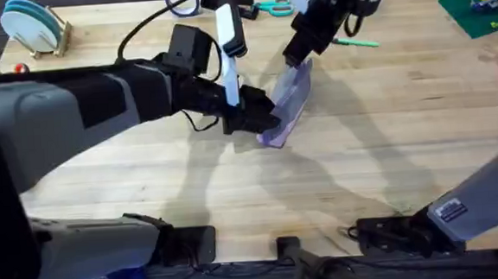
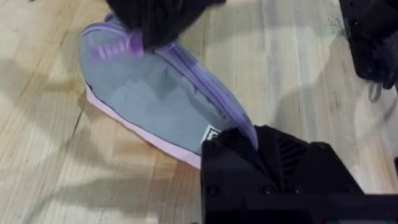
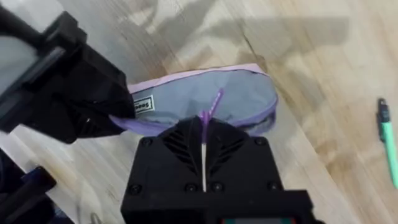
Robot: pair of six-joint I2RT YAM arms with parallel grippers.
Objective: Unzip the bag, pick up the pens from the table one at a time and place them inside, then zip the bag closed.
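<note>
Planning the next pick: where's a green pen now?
Overhead, a slim green pen lies on the wooden table, far side, just right of the right gripper.

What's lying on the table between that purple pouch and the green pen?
Nothing. In the right wrist view, only bare table separates the bag from the pen; the overhead view shows the same.

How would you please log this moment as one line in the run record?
phase: bag zipper | left gripper: shut on bag end | right gripper: shut on zipper pull | pen: on table
</note>
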